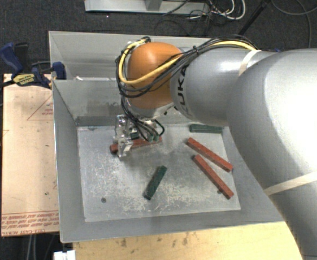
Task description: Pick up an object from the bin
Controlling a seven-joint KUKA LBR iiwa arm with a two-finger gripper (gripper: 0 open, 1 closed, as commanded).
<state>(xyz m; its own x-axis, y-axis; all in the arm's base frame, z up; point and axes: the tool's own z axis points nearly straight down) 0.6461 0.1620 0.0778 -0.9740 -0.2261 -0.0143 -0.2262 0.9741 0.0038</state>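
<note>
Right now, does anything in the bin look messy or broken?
Nothing looks broken or spilled. Red sticks and green sticks just lie loose at different angles on the bin floor, and the hand is down at another red stick.

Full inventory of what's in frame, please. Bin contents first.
red stick at gripper: 1, red-brown, back left of the floor, under the gripper
red sticks on the right: 2, red-brown, side by side, slanted
green stick in the middle: 1, dark green, centre front, slanted
green stick at the back: 1, dark green, along the back wall, right
bin: 1, grey metal
gripper: 1, metal, down at the red stick's left end
arm: 1, silver, orange cover, from the right
</note>
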